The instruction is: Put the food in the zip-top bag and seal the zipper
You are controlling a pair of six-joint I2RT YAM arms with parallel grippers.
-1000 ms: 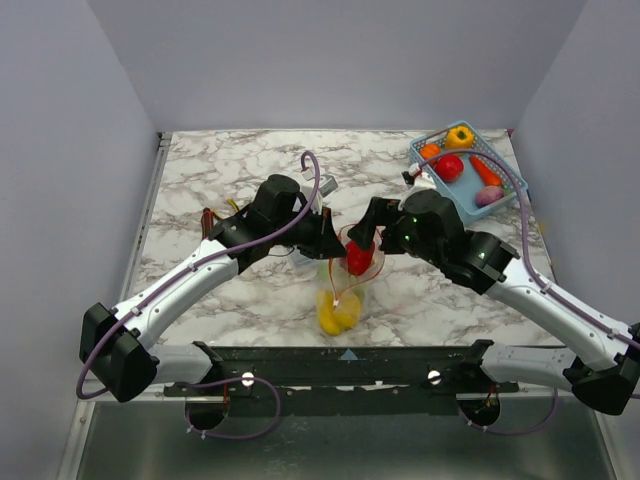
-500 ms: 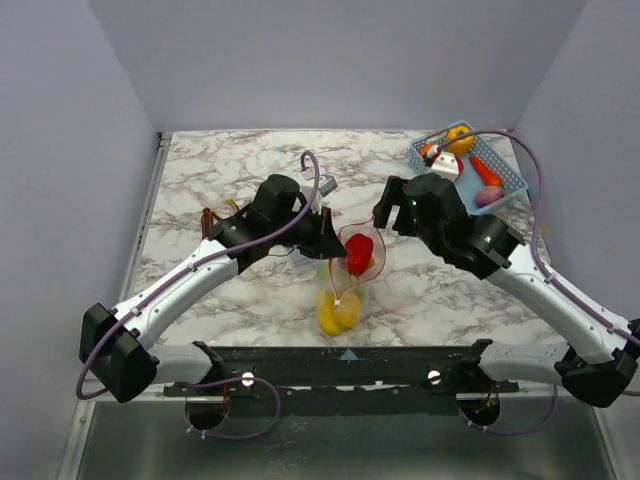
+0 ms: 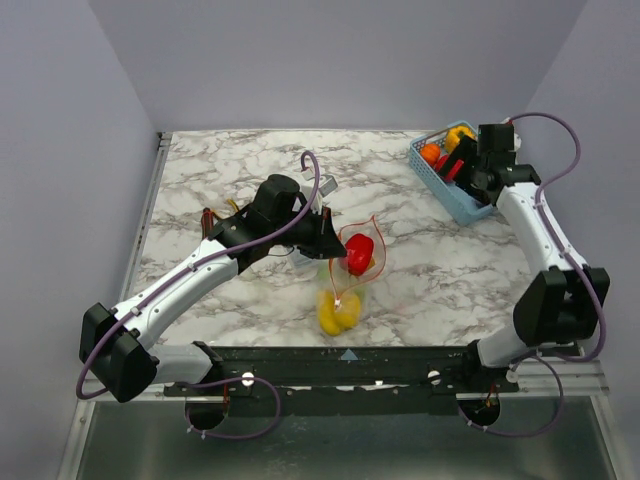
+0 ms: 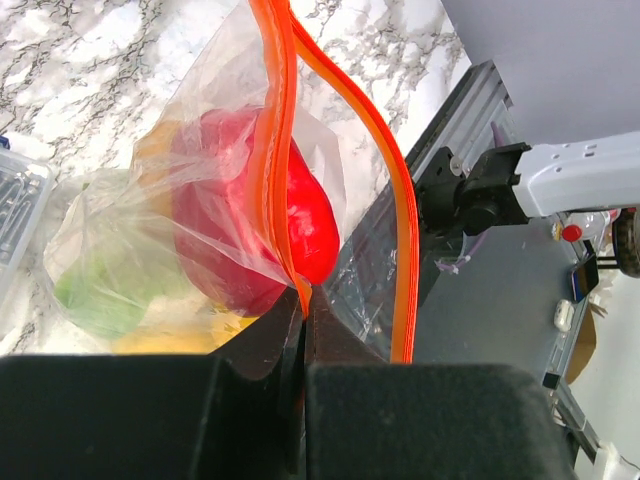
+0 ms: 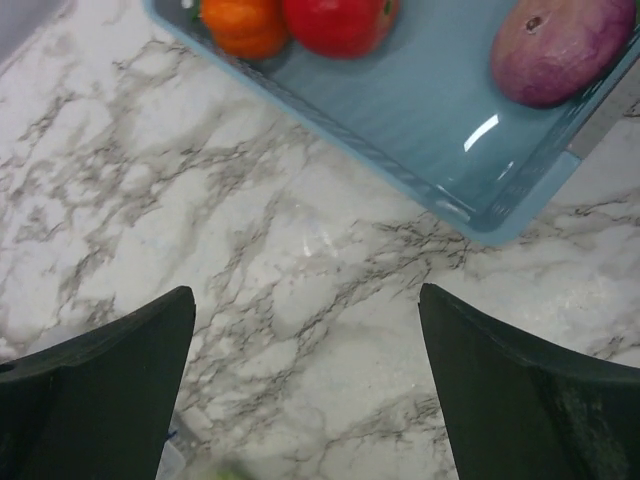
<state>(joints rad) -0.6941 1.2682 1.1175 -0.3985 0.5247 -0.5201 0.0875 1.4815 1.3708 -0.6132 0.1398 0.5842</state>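
Observation:
The zip-top bag (image 3: 352, 275) hangs open in the middle of the table, its mouth upward. My left gripper (image 3: 325, 240) (image 4: 301, 297) is shut on one side of the red-orange zipper (image 4: 274, 120); the zipper's other side bows away to the right. Inside the bag lie a red food (image 3: 360, 252) (image 4: 295, 205), a yellow one (image 3: 338, 312) and a greenish one (image 4: 90, 290). My right gripper (image 3: 453, 170) (image 5: 305, 300) hovers open and holds nothing by the blue basket (image 3: 460, 203) (image 5: 400, 100). The basket holds an orange piece (image 5: 245, 22), a red one (image 5: 340, 20) and a purple one (image 5: 555, 50).
A yellow pepper (image 3: 460, 135) sits at the basket's far end. A rigid clear box (image 4: 15, 215) lies just left of the bag, under my left arm. Grey walls close in the table on three sides.
My right arm has swung from the bag's mouth back to the basket at the far right, jaws open. The red food stays in the bag. The left arm has not moved.

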